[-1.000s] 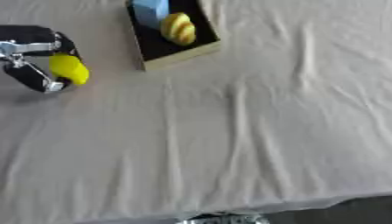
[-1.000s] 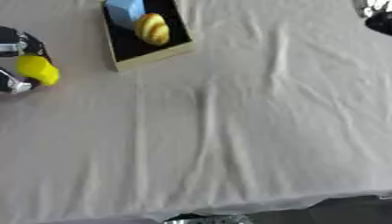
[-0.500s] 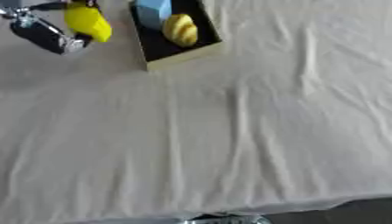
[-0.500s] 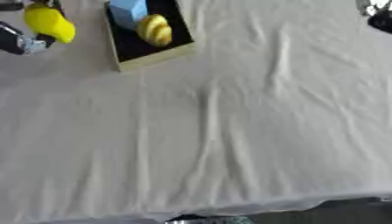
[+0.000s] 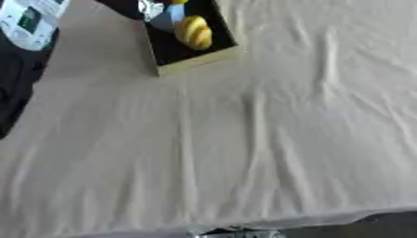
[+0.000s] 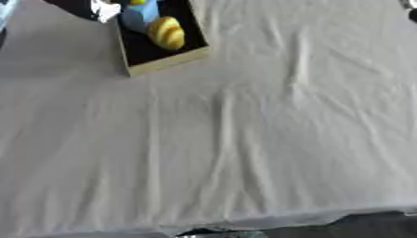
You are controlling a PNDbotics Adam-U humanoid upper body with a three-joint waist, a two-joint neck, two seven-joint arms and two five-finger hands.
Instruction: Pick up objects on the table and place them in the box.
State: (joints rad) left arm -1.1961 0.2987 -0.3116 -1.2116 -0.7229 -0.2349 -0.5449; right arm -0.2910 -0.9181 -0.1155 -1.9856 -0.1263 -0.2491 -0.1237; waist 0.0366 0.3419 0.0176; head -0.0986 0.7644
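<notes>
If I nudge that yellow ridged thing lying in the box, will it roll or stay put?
The yellow ridged thing looks rounded, so it may rock or roll a little. The box wall beside it should probably stop it. It looks like a light toy, though that's unsure.

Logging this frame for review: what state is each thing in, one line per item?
box: open-topped, on the cloth at the top edge, holding items.
yellow ridged object: lying inside the box.
blue object: in the box, beside the yellow ridged object.
small yellow object: at the top edge above the box, mostly cut off.
left hand: by the box's far end; fingers unclear.
cloth: wrinkled, spread over the table.
</notes>
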